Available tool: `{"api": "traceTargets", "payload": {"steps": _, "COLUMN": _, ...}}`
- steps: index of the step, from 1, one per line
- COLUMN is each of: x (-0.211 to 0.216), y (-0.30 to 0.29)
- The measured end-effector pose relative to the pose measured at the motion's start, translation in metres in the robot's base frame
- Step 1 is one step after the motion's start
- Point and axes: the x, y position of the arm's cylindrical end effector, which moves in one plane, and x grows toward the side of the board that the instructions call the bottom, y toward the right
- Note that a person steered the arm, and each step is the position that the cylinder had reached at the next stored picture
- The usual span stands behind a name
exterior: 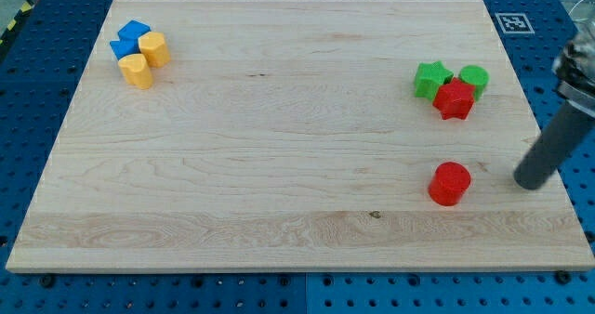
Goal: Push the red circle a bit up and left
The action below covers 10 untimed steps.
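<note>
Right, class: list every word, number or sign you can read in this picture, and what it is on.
No readable words or numbers anywhere.
One sign only: a black-and-white square marker past the wooden board's top right corner; it is a pattern, not text.
The blocks carry no labels.

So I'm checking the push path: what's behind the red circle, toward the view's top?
Bare board lies right behind the red circle. Farther up sit a red star, a green star and a green circle, clustered, partly hiding one another. My tip is at its right, apart.
</note>
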Motion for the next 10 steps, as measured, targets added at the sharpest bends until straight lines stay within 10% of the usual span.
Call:
{"api": "traceTargets", "payload": {"steps": 2, "x": 0.052, "y": -0.031}}
{"api": "traceTargets", "payload": {"steps": 7, "x": -0.017, "y": -0.085}}
{"api": "traceTargets", "payload": {"steps": 10, "x": 0.013, "y": -0.093}}
